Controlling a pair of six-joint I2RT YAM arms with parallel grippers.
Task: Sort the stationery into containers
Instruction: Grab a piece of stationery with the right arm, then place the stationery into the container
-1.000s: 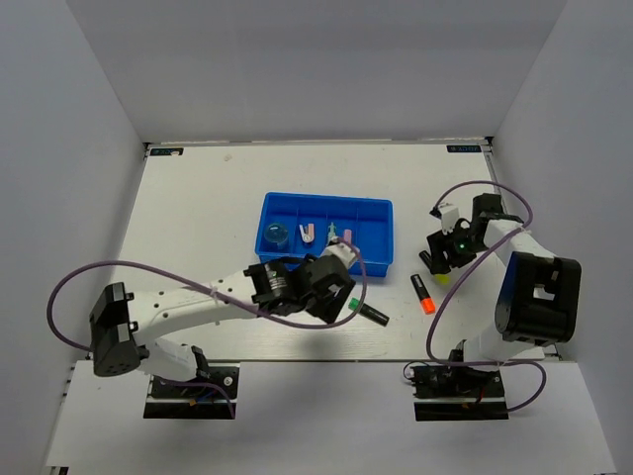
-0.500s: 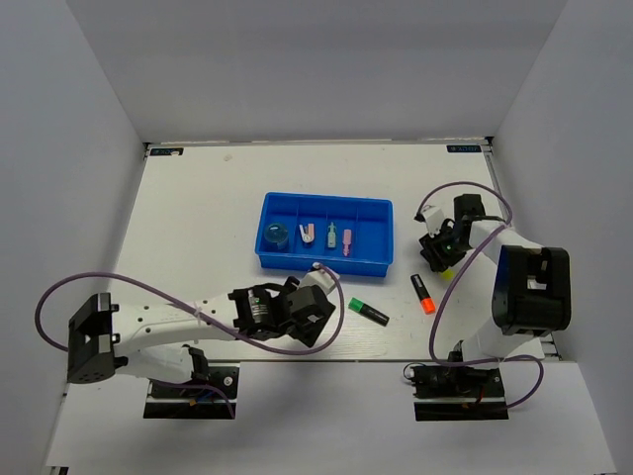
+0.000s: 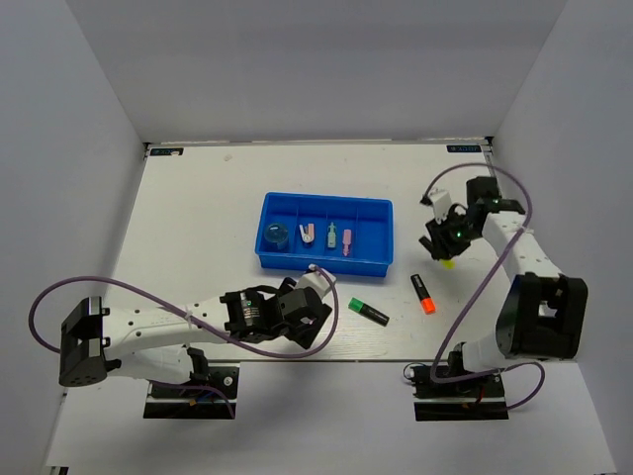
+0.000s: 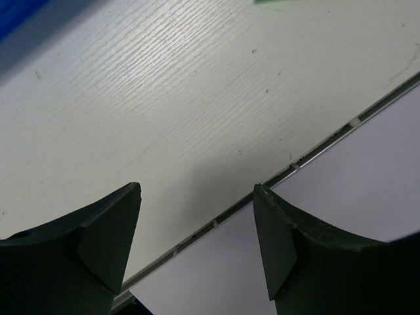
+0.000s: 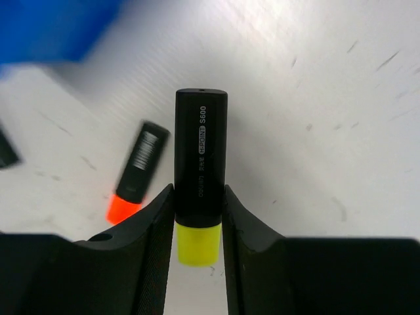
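The blue tray (image 3: 371, 213) lies mid-table; its compartments hold a round blue item (image 3: 275, 236), a pink-and-white piece (image 3: 308, 234), a pale piece (image 3: 332, 236) and a pink piece (image 3: 347, 240). My right gripper (image 3: 442, 247) is to the right of the tray, shut on the yellow highlighter (image 5: 200, 151), held above the table between the jaws of the gripper (image 5: 199, 191). The orange highlighter (image 3: 423, 294) lies just below it, also in the right wrist view (image 5: 136, 172). The green highlighter (image 3: 368, 311) lies in front of the tray. My left gripper (image 3: 313, 317) is open and empty (image 4: 197, 190).
The left gripper hangs over the table's front edge (image 4: 295, 164), left of the green highlighter. A blurred corner of the tray (image 5: 52, 26) shows at the right wrist view's upper left. White walls enclose the table on three sides.
My left gripper has drawn back from the tray's near wall toward the front edge, empty. My right gripper has risen and shifted slightly farther away with the yellow highlighter.
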